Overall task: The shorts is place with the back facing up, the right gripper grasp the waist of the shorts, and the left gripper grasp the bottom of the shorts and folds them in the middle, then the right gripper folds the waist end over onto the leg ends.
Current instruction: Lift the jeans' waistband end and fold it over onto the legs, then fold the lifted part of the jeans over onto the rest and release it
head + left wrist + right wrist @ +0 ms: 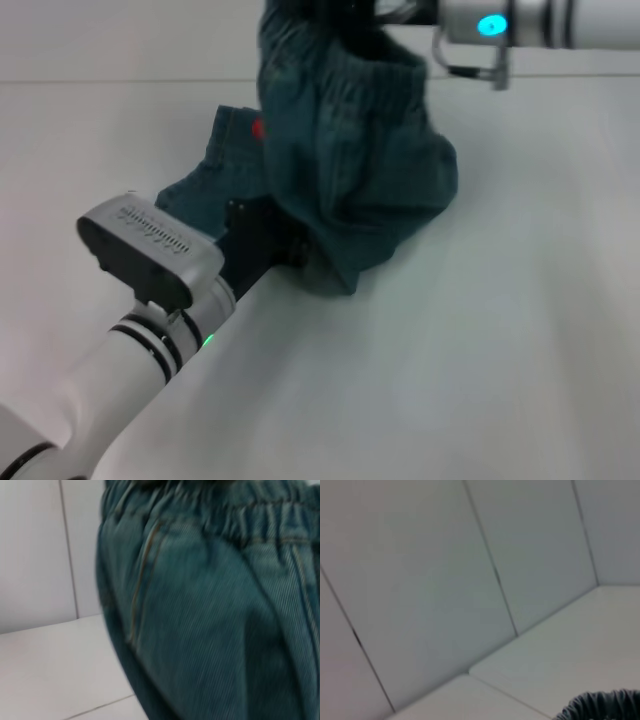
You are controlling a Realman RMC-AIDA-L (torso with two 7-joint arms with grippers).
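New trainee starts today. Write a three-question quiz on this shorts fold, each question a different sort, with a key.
1. True or false: the waistband of the shorts is lifted above the table.
2. Which arm enters the head view from the top right edge, beside the raised waistband? A) left B) right
3. Fill in: in the head view the left gripper sits low at the ____ end of the shorts.

Key: 1 true. 2 B; the right gripper is up there, mostly hidden by cloth. 3 leg.
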